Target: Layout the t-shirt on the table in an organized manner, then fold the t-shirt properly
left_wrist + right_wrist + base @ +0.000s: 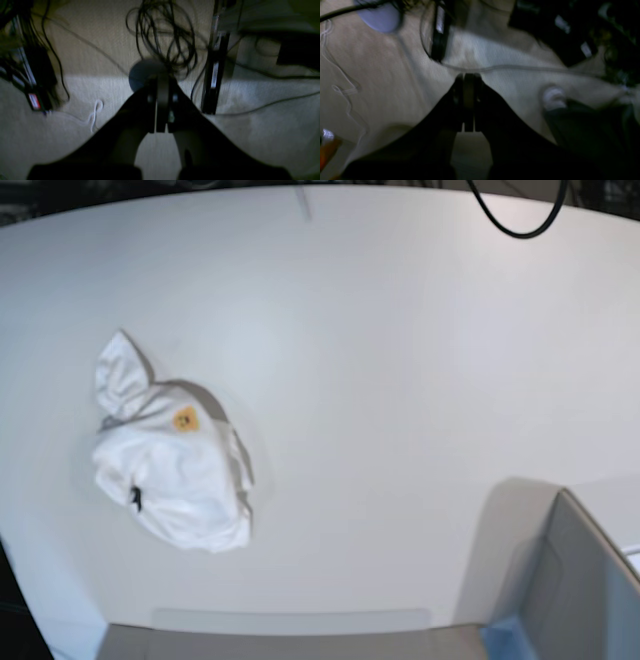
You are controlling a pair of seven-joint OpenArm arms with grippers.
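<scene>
Nearest to us in the base view stands a grey box with a blue edge [575, 600], at the lower right corner. A little farther, on the left part of the large smooth white table [400, 380], we see the white cloth t-shirt [170, 455] lying crumpled in a heap, with a small orange-yellow tag [185, 419] on top and a small black label [135, 498] on its side. No arm touches it. In the wrist views, the left gripper [162, 75] has its jaws pressed together and holds nothing, above a beige carpet [100, 50] with tangled black cables [165, 32]. The right gripper [469, 75] is also closed and empty.
</scene>
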